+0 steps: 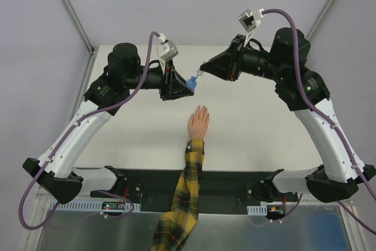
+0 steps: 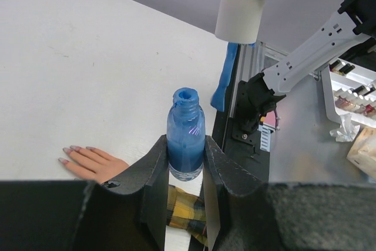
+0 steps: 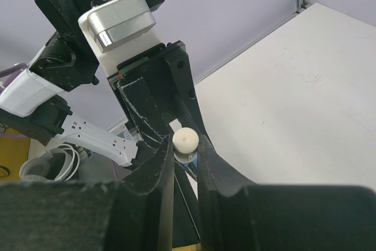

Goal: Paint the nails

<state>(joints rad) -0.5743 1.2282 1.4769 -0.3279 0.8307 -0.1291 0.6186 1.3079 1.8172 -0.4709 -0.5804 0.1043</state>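
Note:
A peach-coloured hand in a yellow-black plaid sleeve lies palm down on the white table. Its nails look pale mauve. My left gripper is shut on a small blue bottle, held above the table behind the hand; its neck is uncapped. My right gripper is shut on the white cap. The cap hangs just above and right of the bottle's mouth, with a blue brush below it. The left gripper clamps the bottle's lower body.
A black base strip runs along the near table edge. Off the table's side stands a white rack of polish bottles, with crumpled tissue beside it. Metal frame posts rise at the table's back corners.

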